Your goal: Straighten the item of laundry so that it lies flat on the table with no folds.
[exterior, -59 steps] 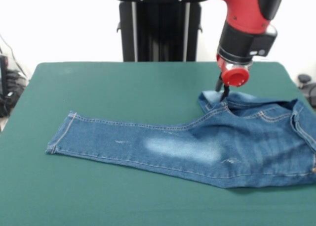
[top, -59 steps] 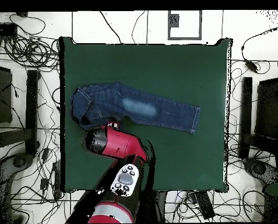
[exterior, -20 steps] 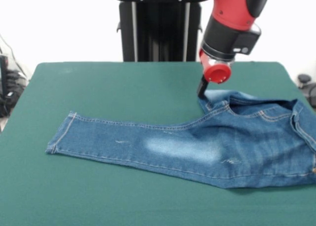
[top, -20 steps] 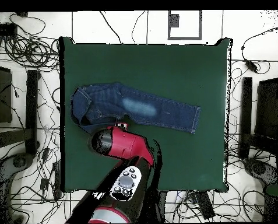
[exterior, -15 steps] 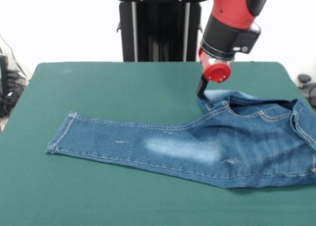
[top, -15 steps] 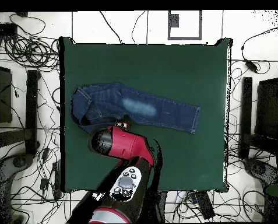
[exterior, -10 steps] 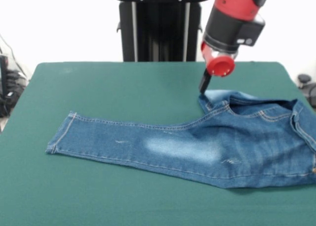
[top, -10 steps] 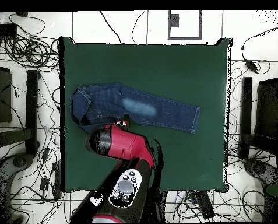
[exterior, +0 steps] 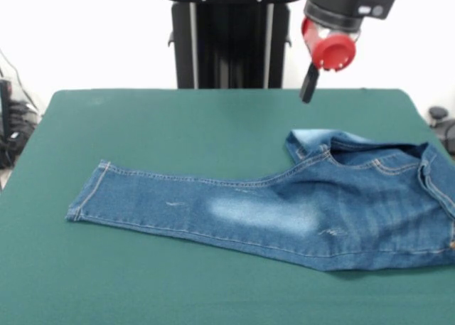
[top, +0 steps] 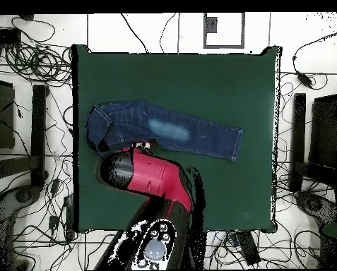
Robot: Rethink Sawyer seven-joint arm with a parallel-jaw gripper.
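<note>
Gripper [exterior: 308,92] has lifted up off the jeans [exterior: 298,208], now well above & holding nothing; open/shut: shut. Jeans lie on table [exterior: 178,126] toward one side, one leg out, other leg's hem still folded near waist, so not flat yet

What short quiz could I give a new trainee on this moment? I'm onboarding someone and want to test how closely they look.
1. True or false: the gripper is holding the jeans.
2. How many legs of the jeans lie fully spread out on the table?
A) none B) one C) two
3. In the front view, which part of the jeans is nearest below the gripper?

Key:
1. False. It hangs in the air above the table, clear of the cloth.
2. B. One leg stretches out flat; the other shows only as a pale folded end.
3. The pale folded end by the waist.
</note>
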